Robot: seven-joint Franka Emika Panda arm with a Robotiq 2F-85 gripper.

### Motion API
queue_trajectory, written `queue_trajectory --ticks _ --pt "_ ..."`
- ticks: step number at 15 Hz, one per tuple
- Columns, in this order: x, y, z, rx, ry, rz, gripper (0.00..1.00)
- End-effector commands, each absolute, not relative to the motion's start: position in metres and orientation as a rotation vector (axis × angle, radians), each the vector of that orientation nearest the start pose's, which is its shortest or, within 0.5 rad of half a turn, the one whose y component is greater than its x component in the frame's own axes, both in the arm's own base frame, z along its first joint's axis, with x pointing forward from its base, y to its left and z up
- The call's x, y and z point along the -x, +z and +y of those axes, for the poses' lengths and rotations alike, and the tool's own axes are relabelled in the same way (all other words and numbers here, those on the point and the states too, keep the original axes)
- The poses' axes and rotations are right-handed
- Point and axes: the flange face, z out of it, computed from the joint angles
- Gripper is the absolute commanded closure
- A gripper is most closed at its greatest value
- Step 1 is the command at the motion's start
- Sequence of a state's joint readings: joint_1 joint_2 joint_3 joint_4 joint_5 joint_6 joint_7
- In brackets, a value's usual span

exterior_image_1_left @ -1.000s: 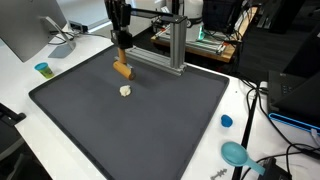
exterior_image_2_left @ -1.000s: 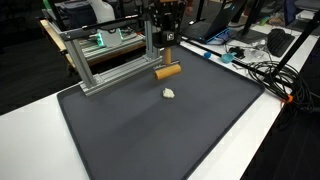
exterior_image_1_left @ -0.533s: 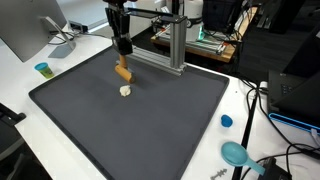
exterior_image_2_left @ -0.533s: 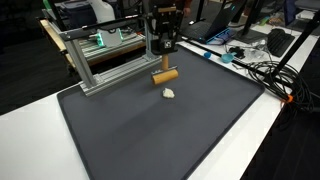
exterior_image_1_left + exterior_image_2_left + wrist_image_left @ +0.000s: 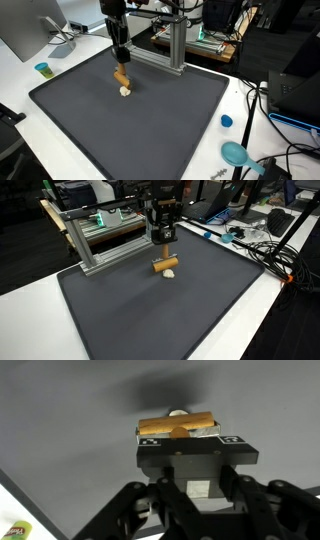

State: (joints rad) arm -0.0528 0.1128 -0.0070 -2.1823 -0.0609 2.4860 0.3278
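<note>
My gripper (image 5: pixel 120 62) hangs over the far part of the black mat (image 5: pixel 150 130), shut on a black block that holds the stem of a tan wooden T-shaped piece (image 5: pixel 121 77). The crossbar of the wooden piece (image 5: pixel 165 263) lies level just above the mat. Right beside and slightly under the bar sits a small cream lump (image 5: pixel 125 91), also seen as the cream lump (image 5: pixel 170 275). In the wrist view the gripper (image 5: pixel 181 438) comes in from below, the wooden piece (image 5: pixel 178 426) lies across, and the cream lump (image 5: pixel 178 413) peeks out behind it.
An aluminium frame (image 5: pixel 176 45) stands at the mat's far edge, close behind the arm. A small teal cup (image 5: pixel 42 69), a monitor (image 5: pixel 25 30), a blue cap (image 5: pixel 226 121) and a teal scoop (image 5: pixel 236 153) lie on the white table. Cables (image 5: pixel 262 250) run off the mat.
The gripper has come down and moved nearer the cream lump, carrying the wooden piece; the bar now hangs almost on top of the lump. The lump has not moved.
</note>
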Motion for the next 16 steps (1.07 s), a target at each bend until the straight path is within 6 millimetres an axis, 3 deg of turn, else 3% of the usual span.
queue_trajectory --ticks 1,16 --pt "-0.575 0.354 -0.029 3.081 -0.325 0.542 0.79" --pt "-0.589 0.319 -0.03 3.109 -0.218 0.556 0.79"
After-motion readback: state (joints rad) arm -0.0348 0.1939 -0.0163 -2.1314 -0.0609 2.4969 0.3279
